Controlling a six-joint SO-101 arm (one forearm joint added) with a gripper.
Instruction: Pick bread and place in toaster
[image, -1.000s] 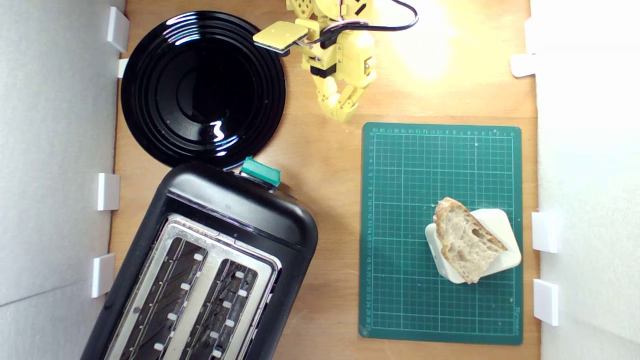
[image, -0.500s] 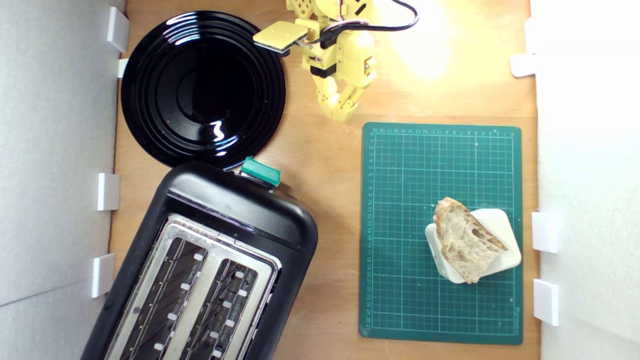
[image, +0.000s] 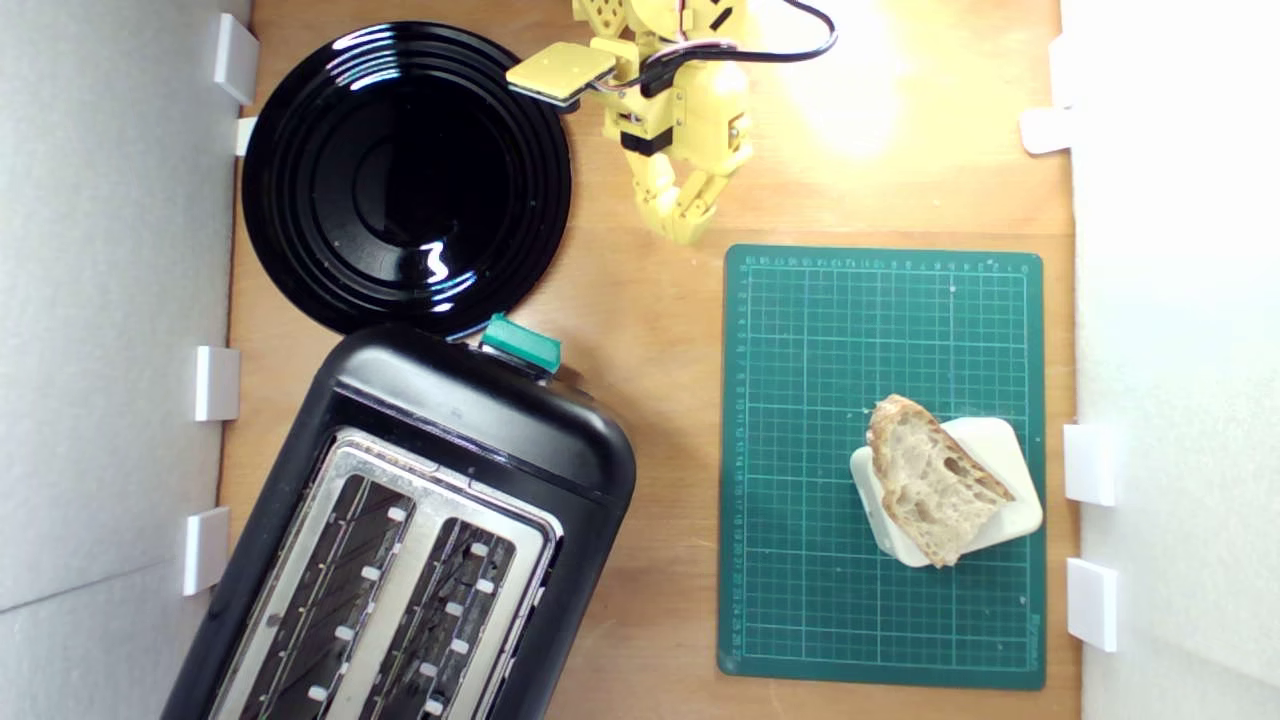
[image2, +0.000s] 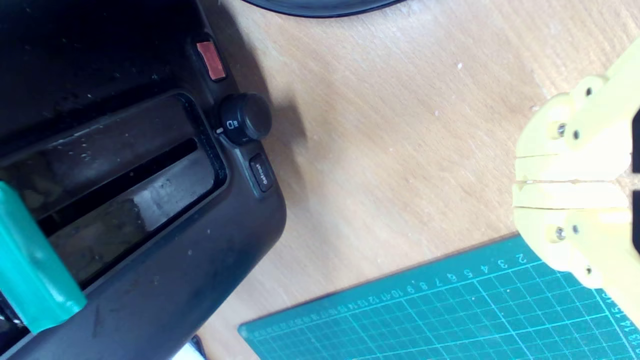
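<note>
Wooden desk: carries all items. Toaster: black, two slots, silver top plate, at exterior view's lower left, set diagonally; green lever knob on end nearest plate. Black plate: exterior view's upper left, rim just beside toaster. Green cutting mat: exterior view's right. Cream block: on mat. Bread: lying on block, well apart from toaster. Yellow pincer: closed, empty, above desk between plate and mat; wrist view shows fingers pressed together.
</note>
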